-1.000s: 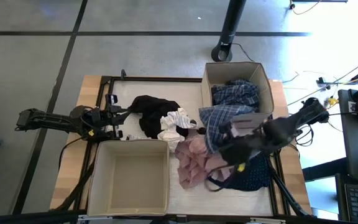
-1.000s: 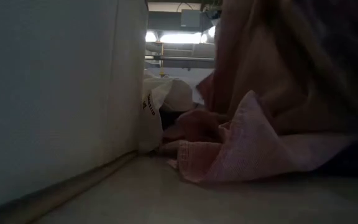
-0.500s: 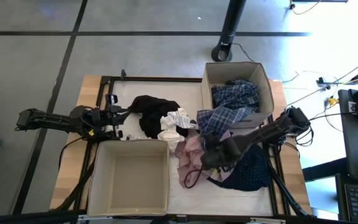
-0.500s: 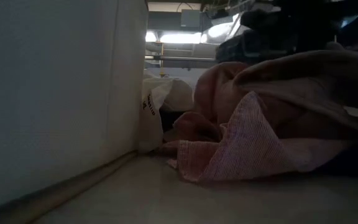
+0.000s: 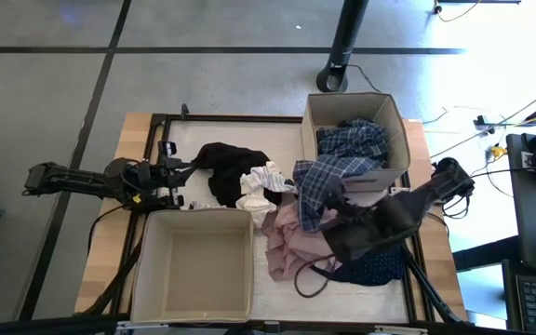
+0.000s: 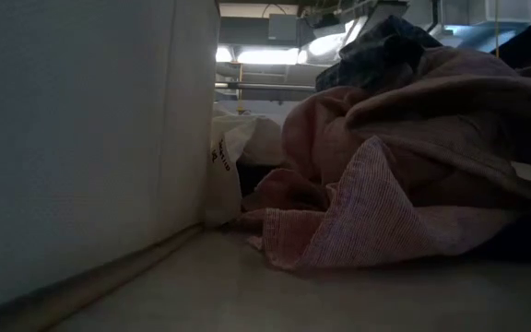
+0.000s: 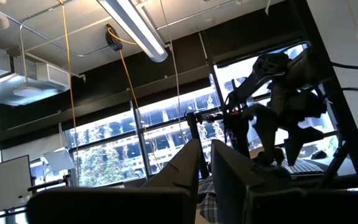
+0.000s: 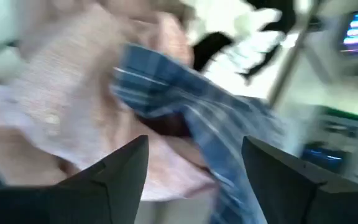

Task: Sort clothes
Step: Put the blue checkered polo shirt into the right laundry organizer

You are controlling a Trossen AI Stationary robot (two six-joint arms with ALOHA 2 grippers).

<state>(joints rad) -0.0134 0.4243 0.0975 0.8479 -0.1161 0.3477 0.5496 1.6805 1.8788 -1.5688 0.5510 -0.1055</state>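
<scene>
The clothes lie heaped mid-table: a black garment, a white piece, a dusty pink garment and a navy dotted piece. A blue plaid shirt drapes over the near rim of the far right box onto the pile. My right gripper hovers open high above the pink garment and the shirt, with nothing between its fingers. My left gripper rests shut near the table's left edge, beside the black garment.
A second beige box stands at the near left, its wall close to the pink heap. A dark cable loop hangs from my right arm. A black stand base is on the floor beyond the table.
The pink garment, which hung high in front of the low camera, has fallen into a heap on the table. My right gripper swung toward the table's left over the pile, then back a little toward the right. The dark cable loop has swung with my right arm.
</scene>
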